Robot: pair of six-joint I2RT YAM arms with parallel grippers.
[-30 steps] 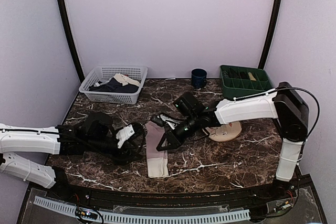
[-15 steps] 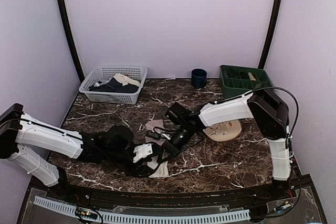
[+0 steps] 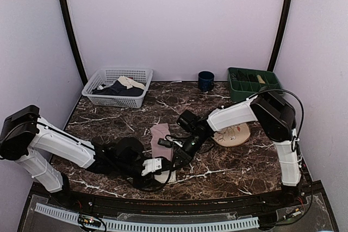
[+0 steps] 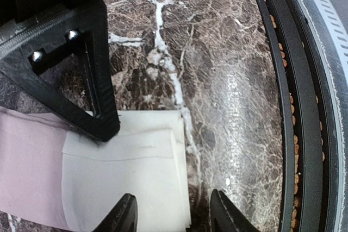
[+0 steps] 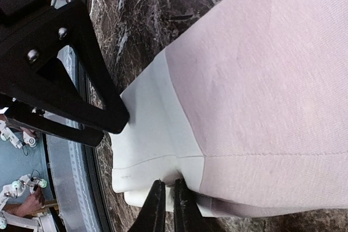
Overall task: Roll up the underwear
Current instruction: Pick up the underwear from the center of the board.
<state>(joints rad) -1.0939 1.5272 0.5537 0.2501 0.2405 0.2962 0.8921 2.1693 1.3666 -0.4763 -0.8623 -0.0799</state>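
1. Underwear: dusty-pink, folded into 1 long strip, lying flat at centre-front of the bench. The cream waistband is at the near end. No turn of the roll has been made yet.
2. Left claw: 1.0 s ago it was left of the strip's middle; now it is at the waistband end. Its fingers are apart, straddling the waistband's near corner and gripping nothing.
3. Right claw: it has come down from mid-strip to the same end. Its fingers are nearly together on the waistband's folded edge, judged to be a pinch on a thin layer.
4. Meaning: the strip itself has not shifted. With both claws at the starting edge, the roll looks about to begin from the waistband toward the far end.
5. Surroundings: a round plate lies near the strip on its right, partly under the right arm. A white basket at far left holds a dark navy garment and a beige cloth. A dark blue cup and a green tray stand at the far right.
6. Obstructions: the 2 claws crowd each other over 1 small corner, so a collision is a risk. The plate sits beside the strip, not on the roll path.
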